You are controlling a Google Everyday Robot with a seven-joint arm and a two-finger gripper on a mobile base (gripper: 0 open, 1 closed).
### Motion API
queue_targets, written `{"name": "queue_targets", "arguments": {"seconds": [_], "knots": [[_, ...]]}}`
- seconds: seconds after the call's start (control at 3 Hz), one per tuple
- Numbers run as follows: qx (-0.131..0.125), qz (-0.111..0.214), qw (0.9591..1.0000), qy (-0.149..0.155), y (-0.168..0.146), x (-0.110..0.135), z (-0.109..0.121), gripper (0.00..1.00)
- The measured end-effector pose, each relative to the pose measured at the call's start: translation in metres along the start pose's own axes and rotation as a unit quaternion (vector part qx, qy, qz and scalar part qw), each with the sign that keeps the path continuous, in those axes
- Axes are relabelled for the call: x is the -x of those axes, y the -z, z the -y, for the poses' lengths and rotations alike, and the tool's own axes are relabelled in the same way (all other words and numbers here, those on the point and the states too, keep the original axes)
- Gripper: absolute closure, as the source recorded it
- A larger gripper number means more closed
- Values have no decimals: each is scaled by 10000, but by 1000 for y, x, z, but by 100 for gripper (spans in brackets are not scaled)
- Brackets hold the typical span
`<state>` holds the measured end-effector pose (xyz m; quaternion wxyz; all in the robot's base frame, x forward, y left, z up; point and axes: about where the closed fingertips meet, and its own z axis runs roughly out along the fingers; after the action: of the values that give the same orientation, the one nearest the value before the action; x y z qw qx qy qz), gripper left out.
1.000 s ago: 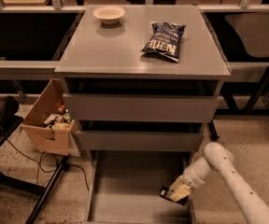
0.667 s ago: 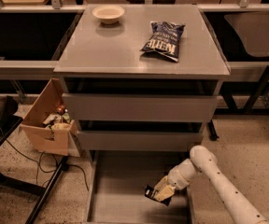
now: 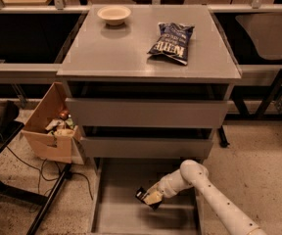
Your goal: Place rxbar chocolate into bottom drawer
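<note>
The bottom drawer (image 3: 116,214) is pulled out at the foot of the grey cabinet, a shallow grey tray. My gripper (image 3: 150,198) reaches in from the lower right and hangs over the middle of the drawer floor. It is shut on the rxbar chocolate (image 3: 143,195), a small dark bar whose end sticks out to the left of the fingers. The bar is held just above the floor, tilted.
A dark blue chip bag (image 3: 171,42) and a pale bowl (image 3: 114,14) sit on the cabinet top (image 3: 106,53). The two upper drawers (image 3: 146,112) are shut. A cardboard box (image 3: 48,126) with clutter stands left of the cabinet, with cables and a black stand leg on the floor.
My gripper has moved left and farther over the bottom drawer, carrying the bar from near the right rail toward the drawer's middle.
</note>
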<state>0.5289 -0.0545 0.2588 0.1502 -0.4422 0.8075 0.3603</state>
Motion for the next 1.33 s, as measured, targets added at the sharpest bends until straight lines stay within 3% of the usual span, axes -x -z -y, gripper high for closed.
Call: {"name": "queue_targets", "arguments": {"seconds": [0.33,0.67,1.0,1.33], "knots": [[-163,-102,9995,-232,-42,19,30,100],[-348,-409,9978,-397,-79,21,44,100],[-230,-929,9945,-429,-101,5,44,98],[-230,-929,9945,-429,-101,5,44,76]]}}
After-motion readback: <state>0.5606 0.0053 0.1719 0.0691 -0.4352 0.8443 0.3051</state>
